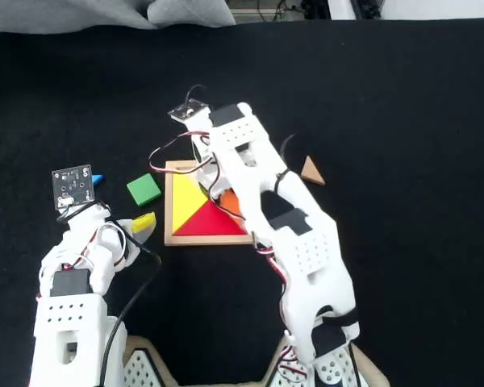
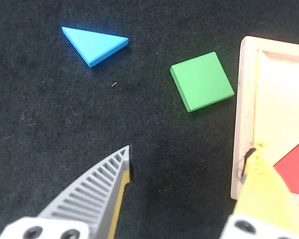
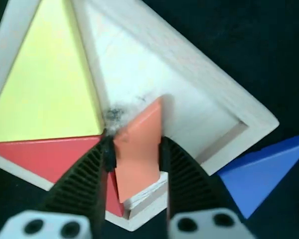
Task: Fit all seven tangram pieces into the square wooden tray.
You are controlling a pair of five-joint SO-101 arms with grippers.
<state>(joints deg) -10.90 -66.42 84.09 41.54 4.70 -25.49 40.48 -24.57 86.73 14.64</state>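
Two large triangles, yellow (image 1: pixel 184 201) and red (image 1: pixel 214 222), lie in the square wooden tray (image 1: pixel 194 239). The right gripper (image 3: pixel 136 147) is clamped on an orange piece (image 3: pixel 137 149) over the tray's bare floor. The left gripper (image 2: pixel 190 152) hangs spread wide, holding nothing, by the tray's edge near a green square (image 2: pixel 202 80) and a light-blue triangle (image 2: pixel 95 44). A dark-blue triangle (image 3: pixel 261 169) lies just outside the tray, and a brown triangle (image 1: pixel 311 171) lies farther off.

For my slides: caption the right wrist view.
Right gripper holds orange piece over the tray, by yellow triangle and red triangle.
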